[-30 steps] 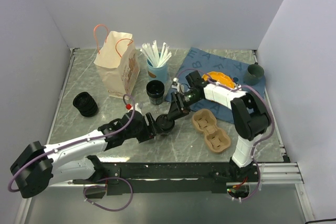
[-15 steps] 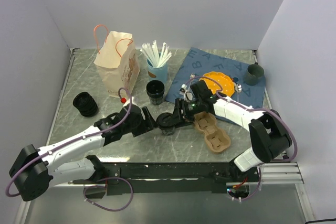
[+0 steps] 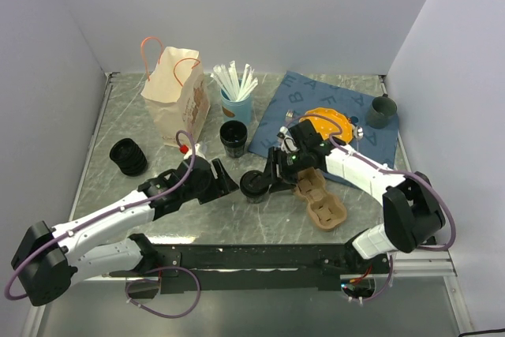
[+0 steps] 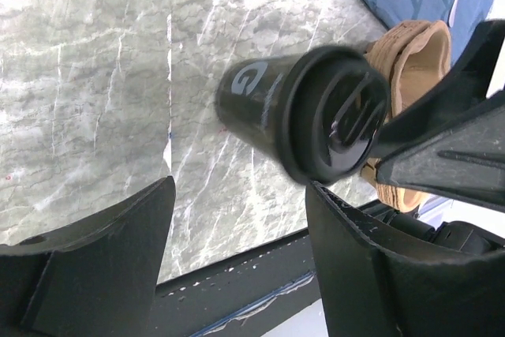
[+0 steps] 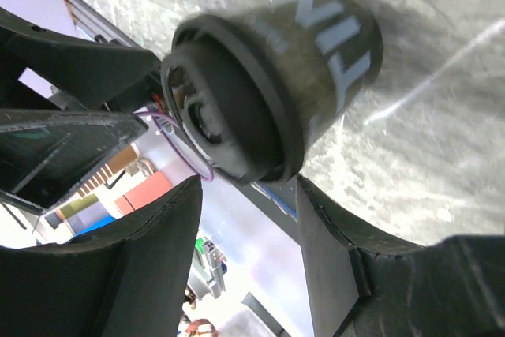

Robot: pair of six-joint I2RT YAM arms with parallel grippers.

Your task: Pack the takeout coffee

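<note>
The takeout coffee [image 3: 254, 185], a small black cup with a black lid, stands upright on the marble table between my two grippers. My left gripper [image 3: 229, 182] is just left of it, open, and the left wrist view shows the cup [image 4: 304, 112] beyond the fingertips rather than between them. My right gripper [image 3: 273, 177] is at the cup's right side, also open. In the right wrist view the lidded cup [image 5: 276, 88] sits just past the fingertips, with nothing between them.
A cardboard cup carrier [image 3: 317, 197] lies just right of the cup. A paper bag [image 3: 175, 104] stands at the back left beside a light-blue straw cup [image 3: 237, 104] and a lidless black cup [image 3: 233, 138]. A blue cloth [image 3: 371, 144] carries an orange plate [image 3: 327, 122]. A grey-green mug [image 3: 382, 110] stands far right. Stacked black lids [image 3: 129, 155] sit left.
My left gripper has backed away to the left of the cup. The right arm's elbow swung out to the right and its jaws widened a little. The cup shifted slightly right.
</note>
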